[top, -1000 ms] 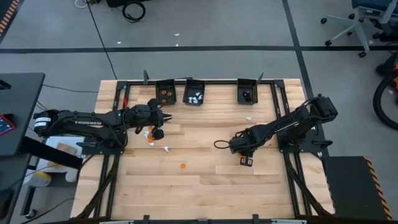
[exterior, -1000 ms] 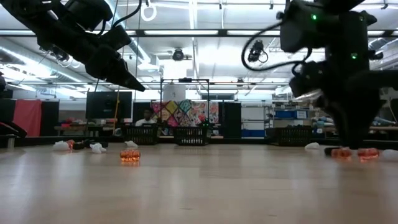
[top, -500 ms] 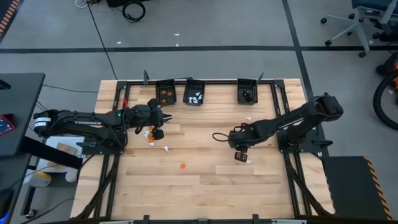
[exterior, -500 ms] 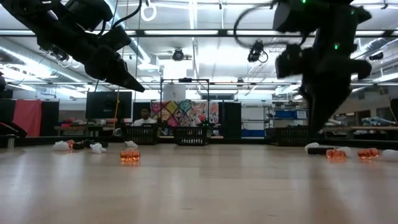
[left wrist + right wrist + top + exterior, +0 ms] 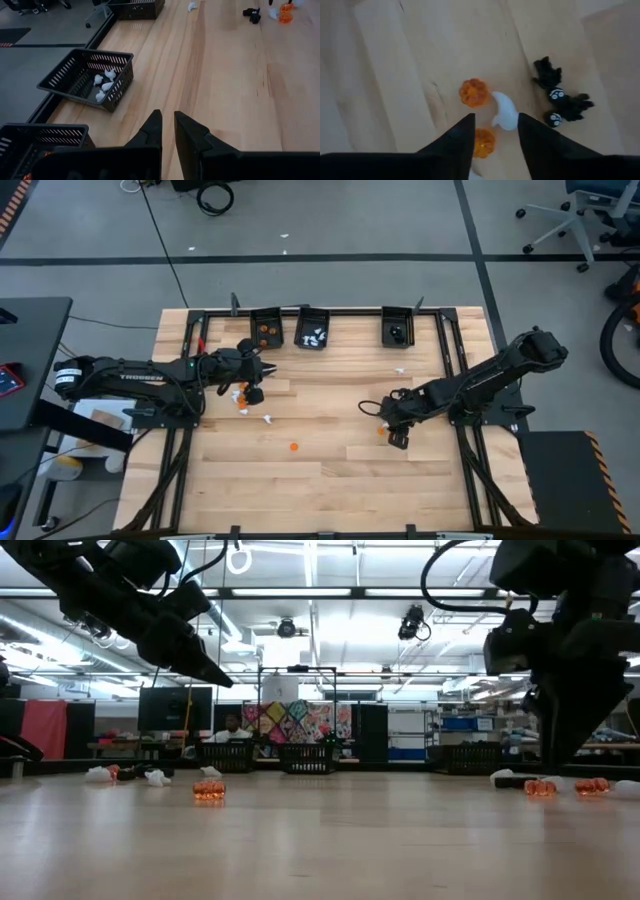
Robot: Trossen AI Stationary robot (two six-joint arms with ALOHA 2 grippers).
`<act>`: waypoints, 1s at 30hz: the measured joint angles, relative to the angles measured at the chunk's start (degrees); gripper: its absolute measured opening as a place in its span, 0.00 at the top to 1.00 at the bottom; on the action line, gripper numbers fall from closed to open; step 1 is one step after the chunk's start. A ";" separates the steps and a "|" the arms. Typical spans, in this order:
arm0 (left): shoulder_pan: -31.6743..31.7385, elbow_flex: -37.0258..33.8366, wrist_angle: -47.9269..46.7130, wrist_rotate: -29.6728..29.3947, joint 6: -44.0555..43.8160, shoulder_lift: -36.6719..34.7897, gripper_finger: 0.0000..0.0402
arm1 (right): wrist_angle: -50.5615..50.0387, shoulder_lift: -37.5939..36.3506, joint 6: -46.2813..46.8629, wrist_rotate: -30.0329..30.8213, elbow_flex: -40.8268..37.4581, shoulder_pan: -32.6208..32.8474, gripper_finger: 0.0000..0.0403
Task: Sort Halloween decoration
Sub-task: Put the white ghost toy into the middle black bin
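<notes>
A: Item one, right gripper [image 5: 494, 131]. Position and state?

B: Low over the right half of the wooden table [image 5: 330, 490], pointing down at a small cluster of trinkets. Jaws stand apart with nothing between them. Directly ahead of the tips: a white ghost [image 5: 504, 111], with one orange pumpkin [image 5: 472, 92] touching its side and a second orange pumpkin [image 5: 482, 140] between the fingers' ends. Two black cat-like figures [image 5: 559, 100] lie just beside the group.

A: Advice for the pick?

B: My judgement: choose one piece only. The ghost and pumpkins crowd each other, so a wide close would likely trap two colours. Better to turn the wrist so the fingers straddle a single trinket, or nudge it free first.

A: Orientation of the ghost?

B: It lies flat, a curved comma shape; its long axis runs roughly along the line of the fingers, the narrower end nearest the first pumpkin. The pumpkins are round, no long axis to speak of.

A: Item two, left gripper [image 5: 167, 122]?

B: Waiting above the table's left rear, jaws nearly together, holding nothing visible. It looks toward the white-trinket bin [image 5: 118, 61], which holds a few white pieces; the orange bin [image 5: 265, 328] and black bin [image 5: 397, 329] sit along the same far edge.

A: Remaining stock?

B: A lone orange trinket [image 5: 293, 447] mid-table, and white and orange bits [image 5: 244, 402] under the left arm.
</notes>
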 joint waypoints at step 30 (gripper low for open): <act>0.00 0.00 -0.27 0.00 0.03 0.00 0.93 | 1.85 6.23 -5.24 4.80 -0.17 0.62 0.70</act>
